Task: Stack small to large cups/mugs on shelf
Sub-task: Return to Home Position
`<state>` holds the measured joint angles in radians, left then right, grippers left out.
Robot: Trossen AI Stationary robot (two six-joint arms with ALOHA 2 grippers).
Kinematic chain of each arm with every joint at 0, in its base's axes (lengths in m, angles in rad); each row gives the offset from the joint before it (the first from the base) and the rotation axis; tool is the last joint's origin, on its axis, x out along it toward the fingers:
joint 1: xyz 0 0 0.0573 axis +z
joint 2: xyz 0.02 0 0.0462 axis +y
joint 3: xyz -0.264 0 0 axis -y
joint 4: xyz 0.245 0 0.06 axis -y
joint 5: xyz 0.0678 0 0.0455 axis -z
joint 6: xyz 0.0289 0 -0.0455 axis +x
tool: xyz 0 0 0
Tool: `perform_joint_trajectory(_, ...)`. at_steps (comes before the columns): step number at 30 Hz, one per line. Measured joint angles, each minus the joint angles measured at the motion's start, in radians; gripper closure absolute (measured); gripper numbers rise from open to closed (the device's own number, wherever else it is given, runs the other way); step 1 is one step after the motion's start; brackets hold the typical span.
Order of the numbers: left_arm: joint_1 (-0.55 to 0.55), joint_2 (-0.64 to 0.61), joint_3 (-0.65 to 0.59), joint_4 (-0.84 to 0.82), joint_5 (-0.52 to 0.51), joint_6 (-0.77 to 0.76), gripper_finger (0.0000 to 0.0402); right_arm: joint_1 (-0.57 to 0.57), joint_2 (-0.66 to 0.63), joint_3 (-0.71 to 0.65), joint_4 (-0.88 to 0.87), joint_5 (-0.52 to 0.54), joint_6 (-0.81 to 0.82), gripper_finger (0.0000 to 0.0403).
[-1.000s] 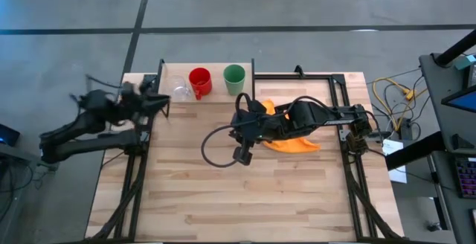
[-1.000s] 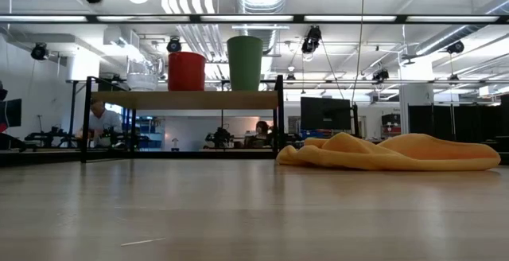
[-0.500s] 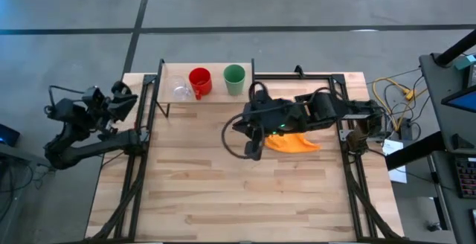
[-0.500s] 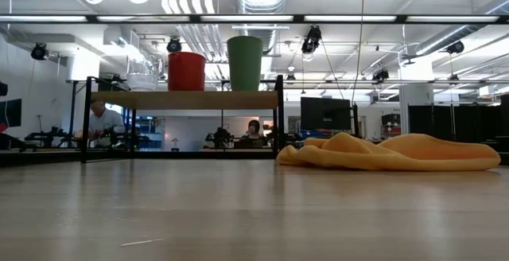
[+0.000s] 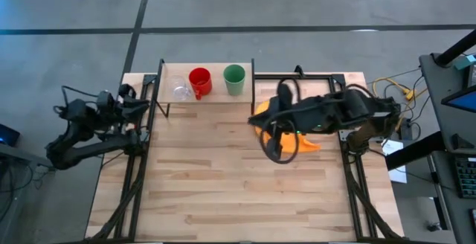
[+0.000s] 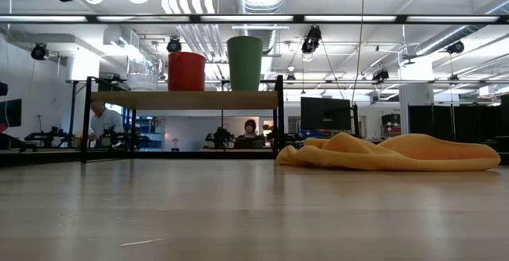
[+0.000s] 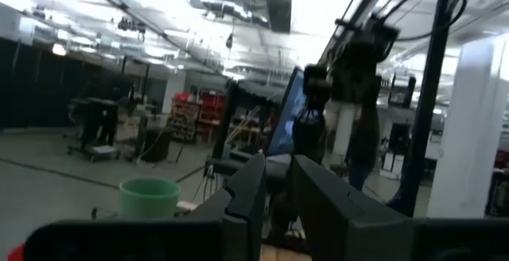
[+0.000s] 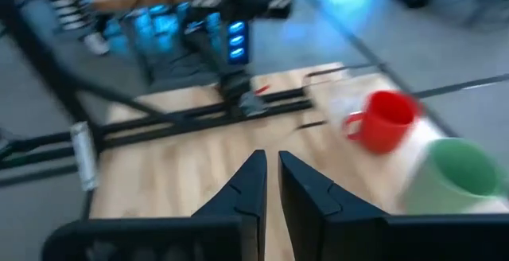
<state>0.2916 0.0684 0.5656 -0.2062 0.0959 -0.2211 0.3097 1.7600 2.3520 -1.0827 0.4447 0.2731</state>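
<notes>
The clear cup, the red mug and the green cup stand side by side on their bases on the shelf at the table's far left. They also show in the low view: clear cup, red mug, green cup. My left gripper hangs part open and empty at the table's left edge, left of the shelf. My right gripper is shut and empty over the orange cloth, right of and nearer than the shelf. Its wrist view shows the red mug and green cup.
An orange cloth lies crumpled on the table right of the shelf, partly under my right arm; it also shows in the low view. A black cable loop hangs from the right arm. Black frame rails run along the table's sides.
My left gripper has drawn back from the shelf's left end toward the table's left edge. My right gripper has gone toward the table's right edge, away from the table's middle and over the orange cloth. The cups have kept still.
</notes>
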Motion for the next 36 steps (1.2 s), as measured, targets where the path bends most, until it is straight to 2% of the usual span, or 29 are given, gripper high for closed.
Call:
perform_joint_trajectory(4,0.000,0.005,-0.016,0.000,-0.001,0.018,0.0347,0.049,-0.020,0.000,-0.001,0.104,-0.034,0.0374)
perform_joint_trajectory(13,0.000,-0.024,-0.012,0.015,-0.039,0.208,0.0347,0.082,-0.028,0.000,-0.044,0.107,-0.116,0.0374)
perform_joint_trajectory(21,0.000,-0.030,-0.005,0.015,-0.117,0.212,0.0347,0.075,-0.112,-0.012,-0.123,0.110,-0.089,0.0374)
perform_joint_trajectory(24,0.000,-0.030,-0.005,0.015,-0.124,0.212,0.0347,0.076,-0.181,-0.049,-0.124,0.110,-0.090,0.0374)
perform_joint_trajectory(29,0.000,-0.030,-0.005,0.016,-0.131,0.212,0.0347,0.076,-0.363,-0.190,-0.103,0.143,-0.044,0.0374)
perform_joint_trajectory(33,0.000,-0.030,-0.005,0.020,-0.132,0.212,0.0347,0.076,-0.533,-0.336,0.015,0.142,-0.032,0.0374)
perform_joint_trajectory(36,0.001,-0.029,-0.005,0.019,-0.134,0.211,0.0347,0.076,-0.655,-0.471,0.129,0.133,-0.087,0.0374)
